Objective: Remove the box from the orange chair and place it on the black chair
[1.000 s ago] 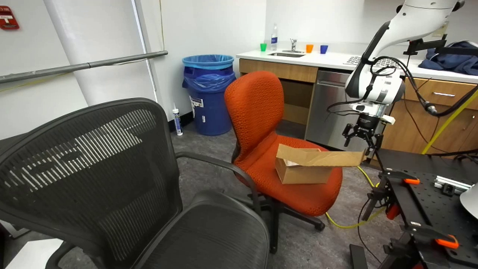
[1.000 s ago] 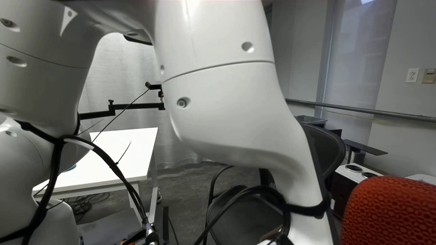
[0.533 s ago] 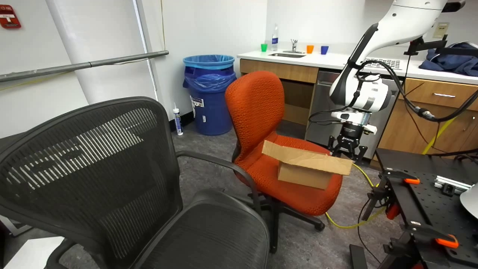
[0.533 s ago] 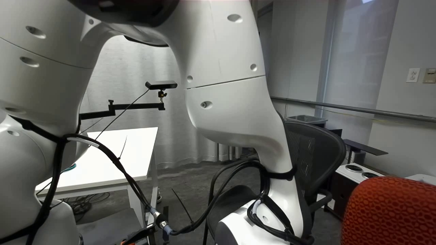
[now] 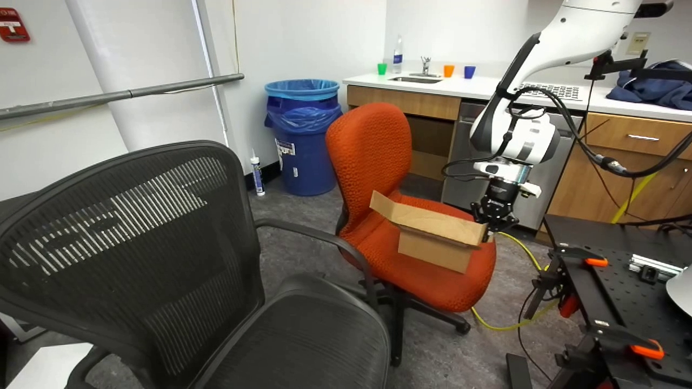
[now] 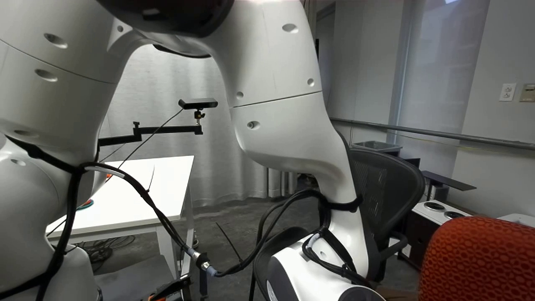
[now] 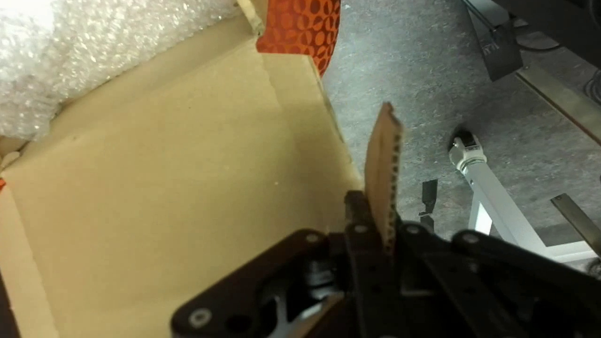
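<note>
The box [image 5: 432,251], tan cardboard with raised flaps, rests on the seat of the orange chair [image 5: 370,151]. In the wrist view the open box [image 7: 159,197] fills the left side, with bubble wrap [image 7: 94,56] inside. A box flap [image 7: 386,169] stands edge-on between the fingers of my gripper [image 7: 381,213], which is shut on it. From outside, my gripper [image 5: 488,235] is at the box's right end, fingertips partly hidden by cardboard. The black chair [image 5: 303,335] stands in front and to the left, its armrest between the two seats; its backrest [image 6: 388,192] also shows.
A black work table [image 5: 621,292] with orange-handled clamps is right of the orange chair. Behind are a blue bin [image 5: 305,151] and a counter [image 5: 497,89] with sink and cups. A yellow cable [image 5: 503,327] lies on the floor. A white table [image 6: 138,196] appears elsewhere.
The arm has moved left in an exterior view, towards the box. The gripper has gone from open to shut on a flap. The box has turned on the seat and its flaps have shifted.
</note>
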Robot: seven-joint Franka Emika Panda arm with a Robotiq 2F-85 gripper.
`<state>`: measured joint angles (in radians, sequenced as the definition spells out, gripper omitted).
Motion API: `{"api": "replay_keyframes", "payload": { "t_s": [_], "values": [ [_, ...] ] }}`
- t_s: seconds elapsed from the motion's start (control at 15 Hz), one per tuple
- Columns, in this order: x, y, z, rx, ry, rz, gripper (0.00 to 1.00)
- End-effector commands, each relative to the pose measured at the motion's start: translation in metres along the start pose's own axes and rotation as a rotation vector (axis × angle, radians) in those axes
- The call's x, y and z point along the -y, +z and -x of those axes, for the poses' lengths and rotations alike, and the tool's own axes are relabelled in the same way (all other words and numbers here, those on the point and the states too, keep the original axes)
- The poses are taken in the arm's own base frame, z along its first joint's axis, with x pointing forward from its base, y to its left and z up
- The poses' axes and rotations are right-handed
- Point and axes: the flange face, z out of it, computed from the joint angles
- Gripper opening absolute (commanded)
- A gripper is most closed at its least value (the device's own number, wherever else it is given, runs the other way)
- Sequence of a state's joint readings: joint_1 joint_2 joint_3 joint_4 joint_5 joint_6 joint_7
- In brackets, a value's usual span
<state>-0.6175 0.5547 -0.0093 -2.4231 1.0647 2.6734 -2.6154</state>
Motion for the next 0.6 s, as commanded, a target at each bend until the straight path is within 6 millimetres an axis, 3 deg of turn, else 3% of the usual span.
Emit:
{"api": "replay_keyframes", "payload": {
  "t_s": [0.0, 0.53],
  "values": [
    [-0.008, -0.013, -0.021, 0.040, 0.053, 0.066, 0.00],
    [-0.084, -0.078, -0.093, 0.085, 0.139, 0.296, 0.01]
  ]
}}
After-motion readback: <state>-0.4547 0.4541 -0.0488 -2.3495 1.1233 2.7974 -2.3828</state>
